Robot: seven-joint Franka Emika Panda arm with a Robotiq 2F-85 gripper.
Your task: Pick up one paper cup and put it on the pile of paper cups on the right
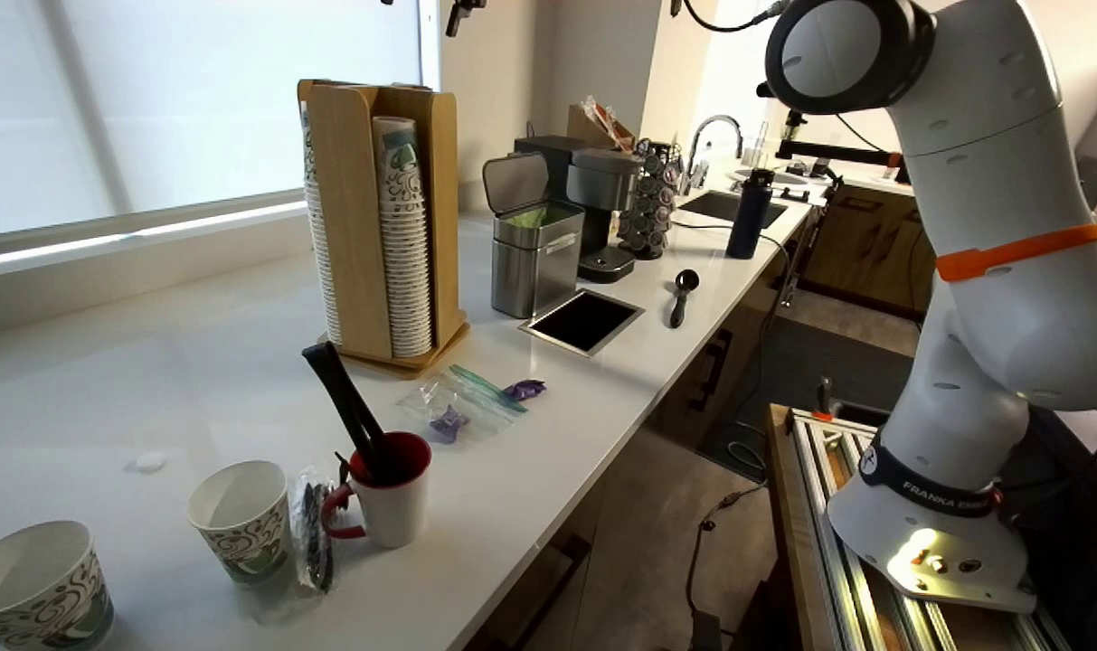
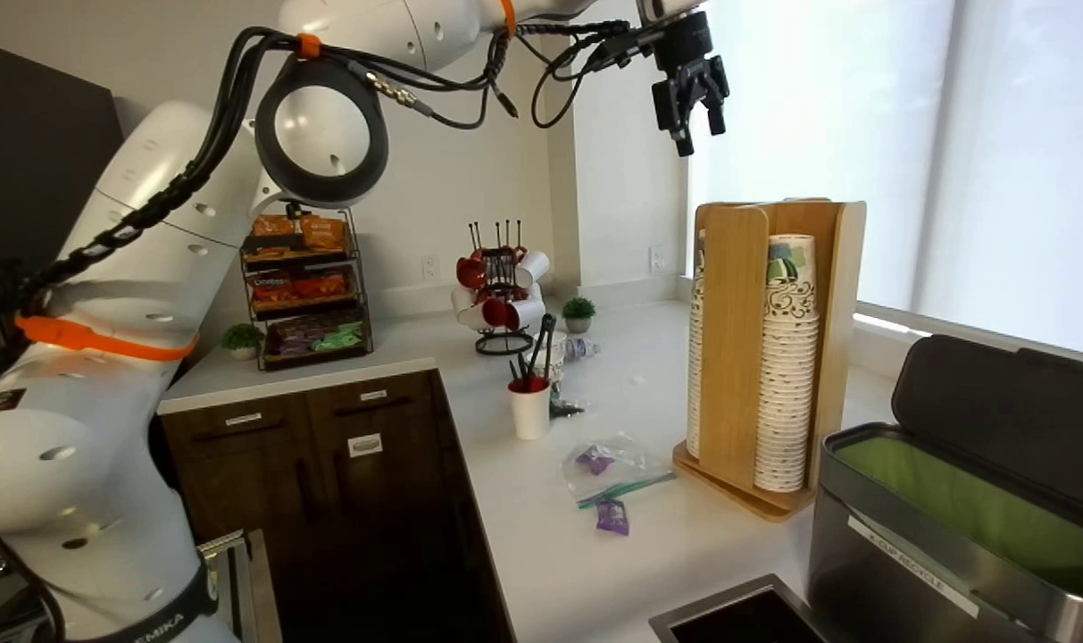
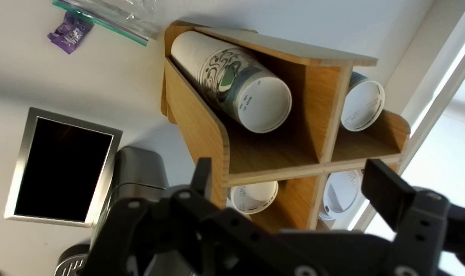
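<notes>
We judge the picking step to be in hand, with no cup secured yet: the claw hangs above the wooden holder, its fingers spread wide and nothing held between them. The pile of paper cups stands nested in a slot of that holder, on the desk; the wrist view shows cup bases facing up in more than one compartment, so we cannot be sure which column is meant. Well apart from it, a loose cup and a second cup stand mouth up. If one of these is wanted, as we think likely, the next move calls for travelling across, gripping the thin wall lightly, then turning the cup over before seating it.
</notes>
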